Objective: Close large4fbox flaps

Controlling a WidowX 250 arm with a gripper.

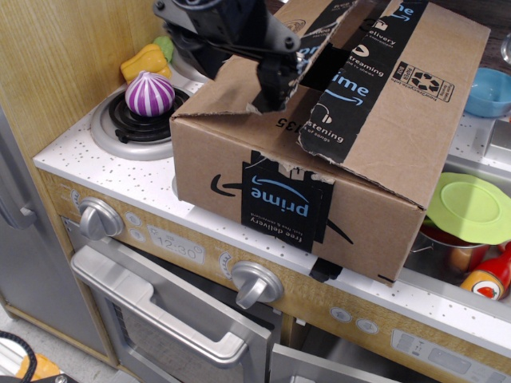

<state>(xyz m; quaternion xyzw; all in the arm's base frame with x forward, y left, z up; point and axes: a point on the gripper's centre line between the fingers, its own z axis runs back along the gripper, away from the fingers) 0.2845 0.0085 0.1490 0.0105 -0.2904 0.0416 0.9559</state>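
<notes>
Cardboard dominates my only view: the large4fbox (319, 152), matte brown with glossy black tape, sits on the speckled white counter (96, 171) beside a striped purple onion toy (149, 92). My dark gripper (271, 84) presses on the left of the flaps (319, 48); it is open, not clenched.

The big brown large4fbox (319, 159), printed "135" with black-and-blue prime tape, sits on the desk; its flaps (383, 88) lie nearly closed, one small gap showing.
</notes>
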